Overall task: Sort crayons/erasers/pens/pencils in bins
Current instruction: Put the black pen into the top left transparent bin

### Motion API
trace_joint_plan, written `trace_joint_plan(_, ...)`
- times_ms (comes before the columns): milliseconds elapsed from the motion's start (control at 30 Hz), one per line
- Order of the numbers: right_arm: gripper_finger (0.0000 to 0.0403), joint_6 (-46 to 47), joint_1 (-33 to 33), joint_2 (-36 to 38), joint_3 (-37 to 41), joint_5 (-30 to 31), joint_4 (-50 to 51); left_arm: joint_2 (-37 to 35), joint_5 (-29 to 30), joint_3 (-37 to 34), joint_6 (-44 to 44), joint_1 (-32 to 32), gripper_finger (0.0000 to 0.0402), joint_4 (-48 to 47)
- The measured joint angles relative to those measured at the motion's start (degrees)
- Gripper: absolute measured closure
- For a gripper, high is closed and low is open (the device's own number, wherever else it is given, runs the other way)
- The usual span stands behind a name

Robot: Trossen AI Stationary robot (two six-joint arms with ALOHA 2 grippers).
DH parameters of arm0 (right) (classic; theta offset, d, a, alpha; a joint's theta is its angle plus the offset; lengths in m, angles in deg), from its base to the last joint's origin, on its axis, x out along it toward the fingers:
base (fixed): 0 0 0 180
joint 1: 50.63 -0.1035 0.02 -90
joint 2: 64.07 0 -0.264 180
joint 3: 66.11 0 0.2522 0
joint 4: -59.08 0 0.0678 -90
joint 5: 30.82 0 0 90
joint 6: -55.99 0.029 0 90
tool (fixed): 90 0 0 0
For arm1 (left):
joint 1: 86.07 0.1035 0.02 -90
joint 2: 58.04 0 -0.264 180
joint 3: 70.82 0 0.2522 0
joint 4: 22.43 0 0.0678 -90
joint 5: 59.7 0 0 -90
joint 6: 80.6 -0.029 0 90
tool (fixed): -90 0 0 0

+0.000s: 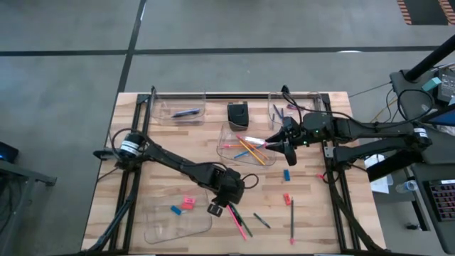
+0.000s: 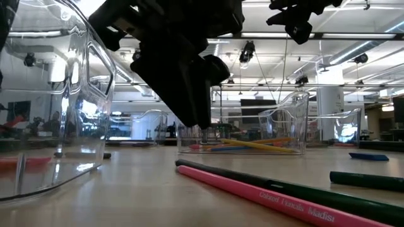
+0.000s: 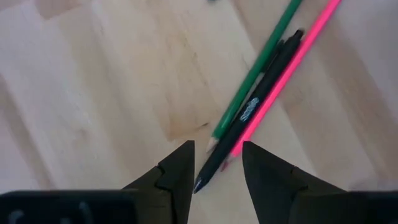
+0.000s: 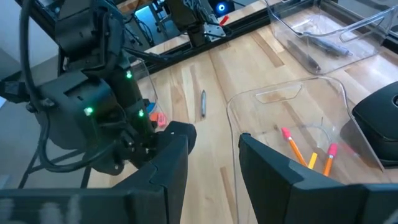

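Near the table's front, a black pen [image 3: 249, 118] lies between a green pencil [image 3: 261, 62] and a pink pencil [image 3: 292, 62], all three flat on the wood. My left gripper [image 3: 217, 165] hangs open just above them and points steeply down. Its fingers stand on either side of the pen's tip end. In the high view this gripper [image 1: 220, 208] is at the bundle's [image 1: 238, 220] far end. My right gripper [image 1: 274, 144] waits open and holds nothing above the right rim of the middle bin [image 1: 226, 135], which holds orange, yellow and blue pencils [image 4: 298, 149].
A far-left bin [image 1: 160, 114] holds a dark pen. Another bin [image 1: 271, 107] stands far right, with a black box [image 1: 238, 112] between them. At the near-left bin [image 1: 163, 231] lie blue and red erasers [image 1: 182, 207]. More erasers [image 1: 286, 186], a dark green pencil and a dark crayon [image 1: 261, 220] lie loose at the right.
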Motion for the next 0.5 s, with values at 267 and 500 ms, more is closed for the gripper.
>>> trace_joint_plan(267, 0.0268, 0.0, 0.0, 0.0, 0.0, 0.0, 0.0, -0.9, 3.7, 7.2, -4.9, 0.1, 0.0282, 0.9)
trace_joint_plan(500, 0.0268, 0.0, 0.0, -0.2, 0.0, 0.0, 0.0, 2.3, 12.3, 7.3, 6.4, 1.2, 0.0282, 0.4)
